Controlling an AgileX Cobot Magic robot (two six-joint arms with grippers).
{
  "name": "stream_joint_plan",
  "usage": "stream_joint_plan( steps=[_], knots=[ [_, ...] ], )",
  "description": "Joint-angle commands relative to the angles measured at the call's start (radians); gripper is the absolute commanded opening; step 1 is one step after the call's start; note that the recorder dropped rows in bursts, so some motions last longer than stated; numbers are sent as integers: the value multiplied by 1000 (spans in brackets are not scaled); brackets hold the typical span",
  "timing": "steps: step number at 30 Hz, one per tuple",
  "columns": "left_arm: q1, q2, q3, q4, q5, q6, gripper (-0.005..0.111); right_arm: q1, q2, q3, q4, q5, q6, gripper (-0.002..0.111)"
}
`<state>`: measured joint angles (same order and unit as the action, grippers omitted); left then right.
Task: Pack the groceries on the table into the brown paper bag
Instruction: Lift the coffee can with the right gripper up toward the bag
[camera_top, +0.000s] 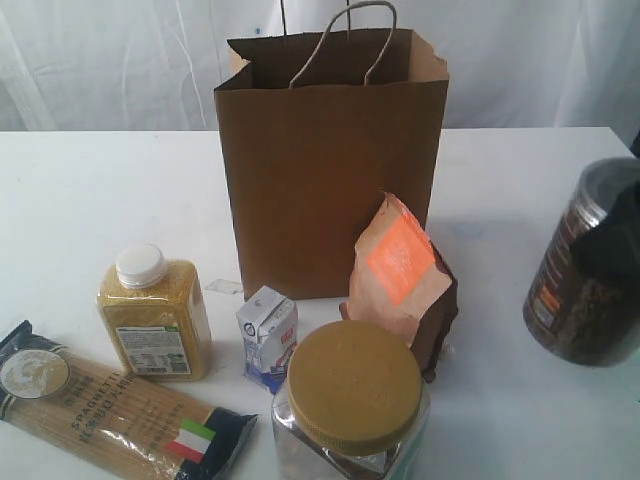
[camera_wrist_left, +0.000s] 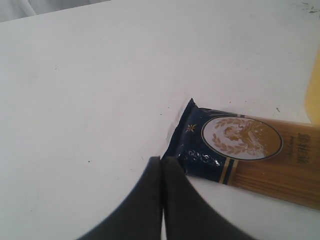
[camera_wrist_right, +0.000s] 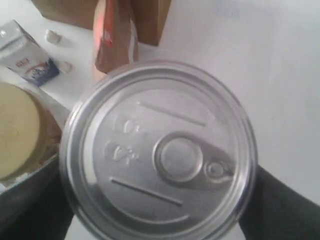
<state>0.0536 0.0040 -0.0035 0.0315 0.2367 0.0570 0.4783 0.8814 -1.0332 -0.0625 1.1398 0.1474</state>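
The brown paper bag (camera_top: 330, 170) stands open and upright at the back middle of the table (camera_top: 80, 190). My right gripper (camera_wrist_right: 157, 200) is shut on the dark can (camera_wrist_right: 157, 155), one finger on each side of its silver pull-tab lid; in the exterior view the can (camera_top: 570, 270) is at the far right. Beside the blue end of the spaghetti pack (camera_wrist_left: 260, 155) my left gripper (camera_wrist_left: 162, 162) is shut and holds nothing. In front of the bag are the yellow-grain bottle (camera_top: 155, 315), white-blue carton (camera_top: 268, 338), mustard-lidded jar (camera_top: 350, 405) and brown-orange pouch (camera_top: 400, 280).
The spaghetti pack (camera_top: 110, 410) lies flat at the front left corner. A small clear scrap (camera_top: 225, 287) lies by the bag's left foot. Bare tabletop stretches left of the bag and between the pouch and the can.
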Motion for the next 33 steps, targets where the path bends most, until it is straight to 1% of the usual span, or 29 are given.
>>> stream_joint_plan(
  steps=[1,5,11,14,15,21,26,28,33],
  knots=[
    [-6,-4,4,0,-1,-8,0,1,58,-140,-21,-40,-23,53],
    [-6,-4,4,0,-1,-8,0,1,116,-299,-26,-27,-57,53],
    [-6,-4,4,0,-1,-8,0,1,233,-541,-15,-66,-85,53],
    [-6,-4,4,0,-1,-8,0,1,308,-626,4,-133,-89,53],
    [-6,-4,4,0,-1,-8,0,1,332,-653,6,-185,-89,53],
    [-6,-4,4,0,-1,-8,0,1,448,-687,2,-444,-91,53],
    [-6,-4,4,0,-1,-8,0,1,514,-687,2,-577,-94,53],
    [-6,-4,4,0,-1,-8,0,1,537,-687,-25,-597,-100,53],
    [-6,-4,4,0,-1,-8,0,1,565,-687,-43,-567,-100,53]
  ],
)
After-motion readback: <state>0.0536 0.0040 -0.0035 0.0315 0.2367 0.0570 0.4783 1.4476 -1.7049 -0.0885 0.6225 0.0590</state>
